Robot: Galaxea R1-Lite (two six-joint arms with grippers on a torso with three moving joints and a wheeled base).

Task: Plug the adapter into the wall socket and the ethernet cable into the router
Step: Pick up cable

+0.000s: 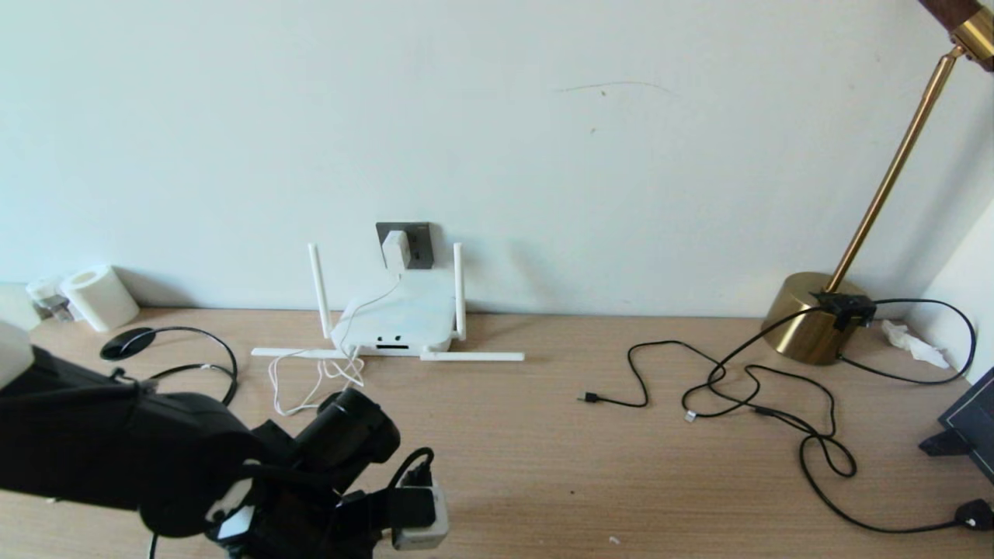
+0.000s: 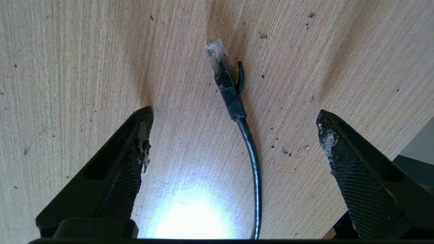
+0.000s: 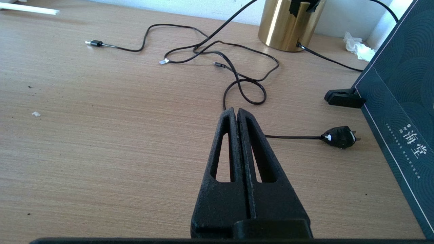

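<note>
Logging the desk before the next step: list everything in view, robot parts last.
White rounded plastic adapter: one, seated in the socket.
Dark grey square wall socket: one, on the wall above the router.
Flat white router: one, four antennas, against the wall.
Glossy black ethernet cable: one, unplugged, on the wooden desk.
Brass lamp base: one, far right.
Thin black cords: several, tangled, right.
White roll: one, far left.
Left gripper: fingers open above the cable.
Right gripper: fingers shut, empty.

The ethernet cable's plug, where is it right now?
The ethernet cable's plug lies flat on the wooden table, seen in the left wrist view. It sits between the open fingers of the left gripper, untouched.
</note>
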